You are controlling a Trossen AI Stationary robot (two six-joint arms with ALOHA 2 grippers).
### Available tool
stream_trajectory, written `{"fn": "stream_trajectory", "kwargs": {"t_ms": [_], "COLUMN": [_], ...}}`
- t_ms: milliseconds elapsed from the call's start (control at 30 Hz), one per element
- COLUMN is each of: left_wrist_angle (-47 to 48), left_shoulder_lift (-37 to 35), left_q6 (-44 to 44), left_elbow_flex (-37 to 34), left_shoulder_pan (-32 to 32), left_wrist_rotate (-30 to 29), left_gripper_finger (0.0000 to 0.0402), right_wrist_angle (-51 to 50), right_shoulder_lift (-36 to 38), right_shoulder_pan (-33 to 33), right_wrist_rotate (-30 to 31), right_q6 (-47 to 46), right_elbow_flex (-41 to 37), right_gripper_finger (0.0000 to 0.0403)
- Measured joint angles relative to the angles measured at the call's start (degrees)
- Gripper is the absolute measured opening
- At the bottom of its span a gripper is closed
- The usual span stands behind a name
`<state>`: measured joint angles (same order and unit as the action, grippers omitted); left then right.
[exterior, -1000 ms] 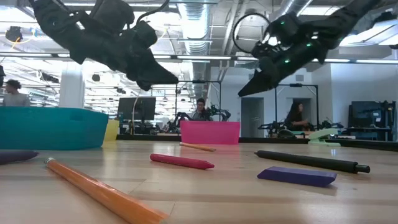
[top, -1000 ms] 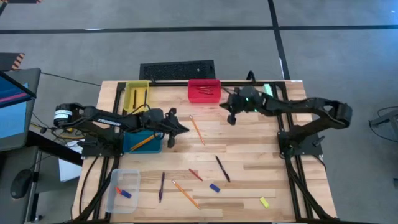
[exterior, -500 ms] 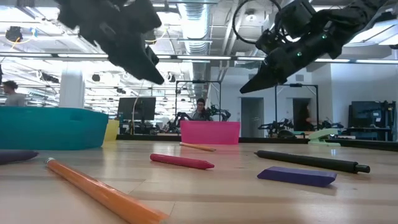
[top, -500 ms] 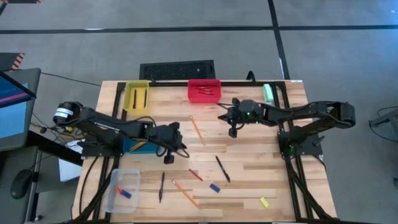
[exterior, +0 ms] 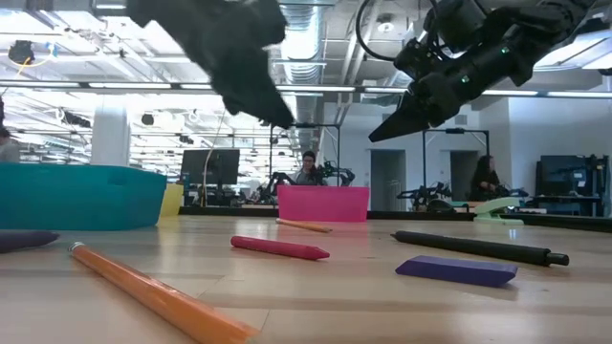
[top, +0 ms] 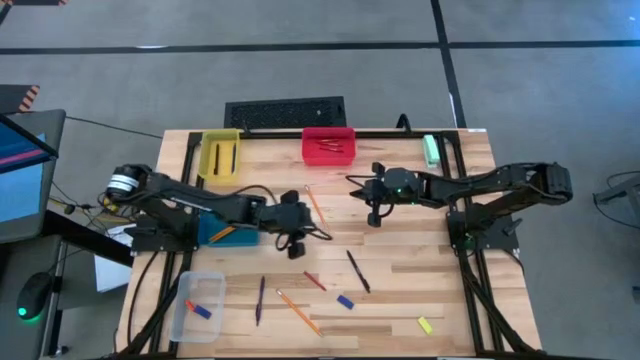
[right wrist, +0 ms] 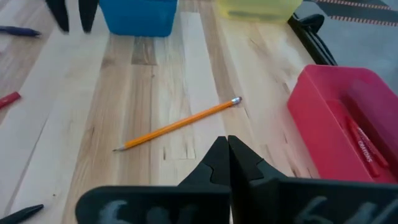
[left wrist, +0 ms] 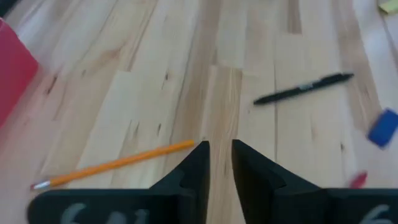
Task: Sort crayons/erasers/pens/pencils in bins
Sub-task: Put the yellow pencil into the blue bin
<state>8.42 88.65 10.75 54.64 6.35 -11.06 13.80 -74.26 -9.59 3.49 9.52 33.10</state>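
An orange pencil (top: 316, 208) lies flat on the table's middle, between my two grippers. My left gripper (top: 318, 230) hovers just to the near-left of it, fingers a little apart (left wrist: 219, 149), holding nothing. My right gripper (top: 353, 181) hangs shut (right wrist: 225, 143) to the pencil's right, also above the table. Toward the near edge lie a black pen (top: 357, 270), a red crayon (top: 314, 281), a blue eraser (top: 345, 301), a yellow eraser (top: 424, 324), another pencil (top: 298, 311) and a purple pen (top: 260, 299).
A yellow bin (top: 220, 155) and a red bin (top: 328, 144) holding crayons stand at the far edge. A teal bin (top: 228, 228) with a pencil sits under my left arm. A clear bin (top: 197, 305) with erasers sits near left. A green object (top: 431, 150) lies far right.
My left gripper has swung from beside the teal bin a little toward the near edge and now hangs by the middle pencil. My right gripper has moved from near the red bin toward the near edge, closer to that pencil. Nothing on the table has moved.
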Motion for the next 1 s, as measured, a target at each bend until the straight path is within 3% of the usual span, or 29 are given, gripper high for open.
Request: {"fn": "stream_trajectory", "kwargs": {"t_ms": [200, 400, 567, 767, 1000], "left_wrist_angle": [6.5, 8.2, 8.4, 1.2, -6.0], "left_shoulder_lift": [7.7, 12.7, 11.9, 11.3, 4.4], "left_q6": [8.3, 6.7, 6.4, 6.0, 6.9], "left_elbow_flex": [7.6, 11.2, 9.9, 6.1, -2.6], "left_shoulder_pan": [-3.7, -3.6, -0.6, 2.1, 4.6], "left_wrist_rotate": [0.0, -2.1, -11.9, -12.2, -10.7], "left_gripper_finger": [0.0114, 0.0146, 0.0105, 0.0015, 0.0005], "right_wrist_angle": [-0.6, -5.7, -3.3, -3.9, -4.6], "right_shoulder_lift": [0.0, 0.0, 0.0, 0.0, 0.0], "right_shoulder_pan": [0.1, 0.6, 3.3, 6.4, 8.7], "right_wrist_rotate": [0.0, 0.8, 1.6, 4.9, 7.1], "right_q6": [1.7, 0.2, -1.2, -4.3, -6.9], "right_elbow_flex": [0.0, 0.0, -2.6, -3.0, -3.0], "right_gripper_finger": [0.0004, 0.0004, 0.0002, 0.0004, 0.0002]}}
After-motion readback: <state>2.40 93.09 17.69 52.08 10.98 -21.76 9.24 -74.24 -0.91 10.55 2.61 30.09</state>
